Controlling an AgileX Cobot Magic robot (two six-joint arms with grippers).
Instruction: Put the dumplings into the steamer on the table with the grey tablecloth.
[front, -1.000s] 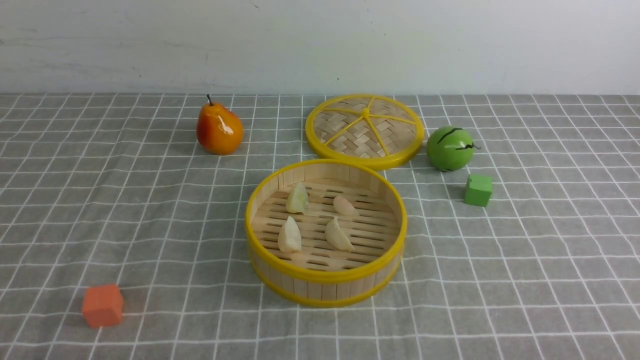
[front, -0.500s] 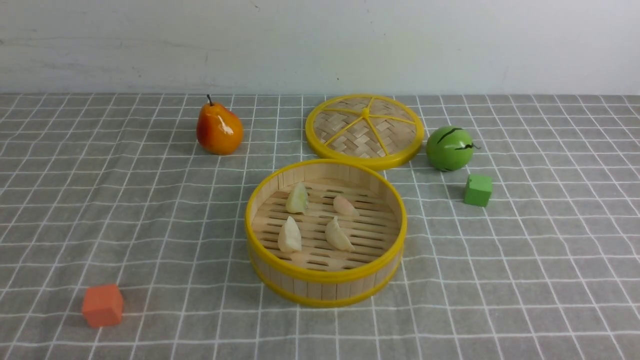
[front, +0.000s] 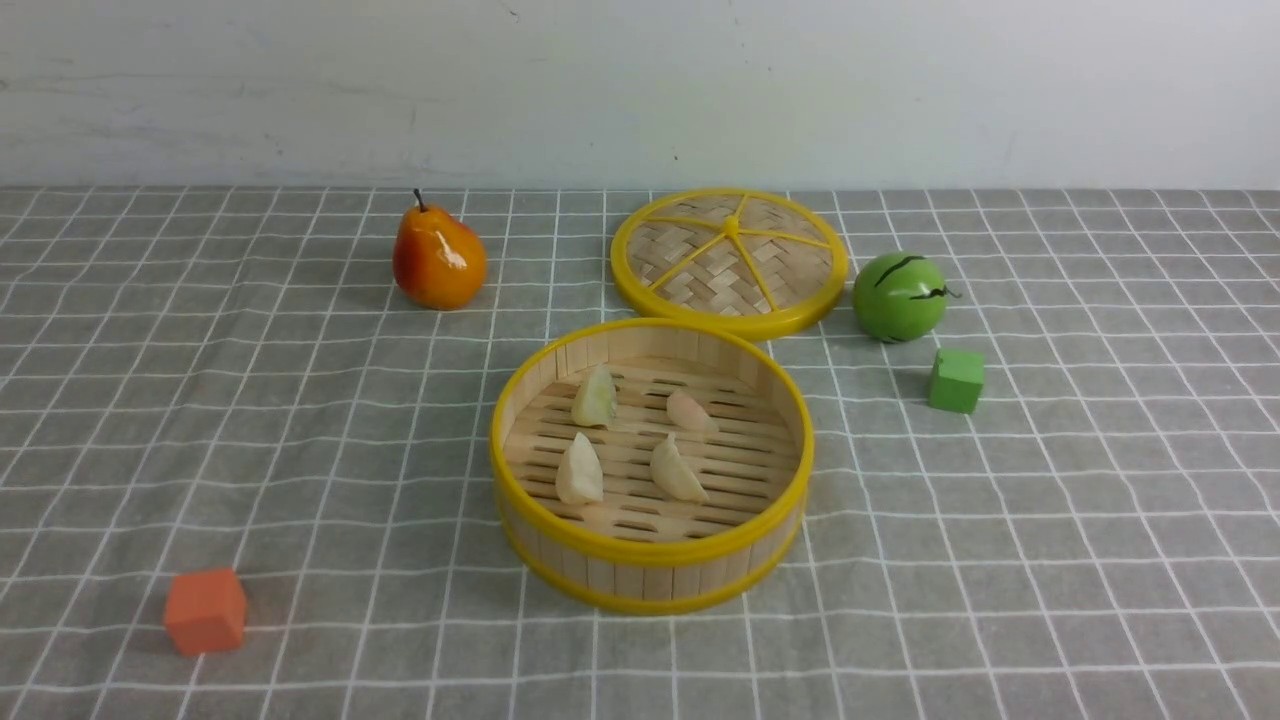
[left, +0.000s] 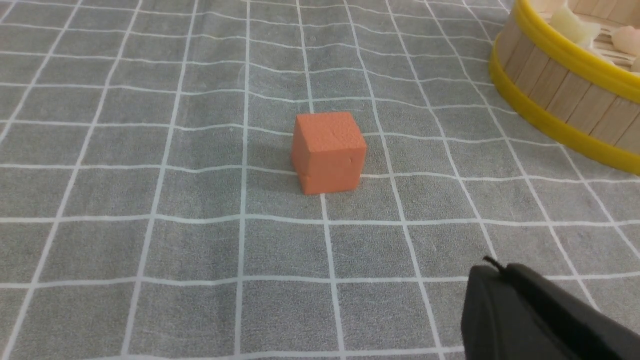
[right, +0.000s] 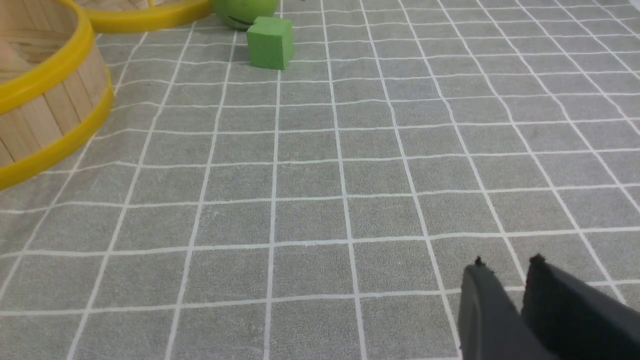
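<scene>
All four dumplings (front: 634, 440) sit inside the steamer (front: 651, 575) on the grey tablecloth (front: 1000, 560), so the job looks finished. The left end effector (left: 492, 267), pressed together and empty, hovers near the orange cube (left: 327, 151). The right end effector (right: 507, 265), slightly parted and empty, is well away from the steamer.

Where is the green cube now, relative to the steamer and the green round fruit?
In the front view, the green cube sits on the grey tablecloth to the right of the steamer, just in front of the green round fruit.
</scene>
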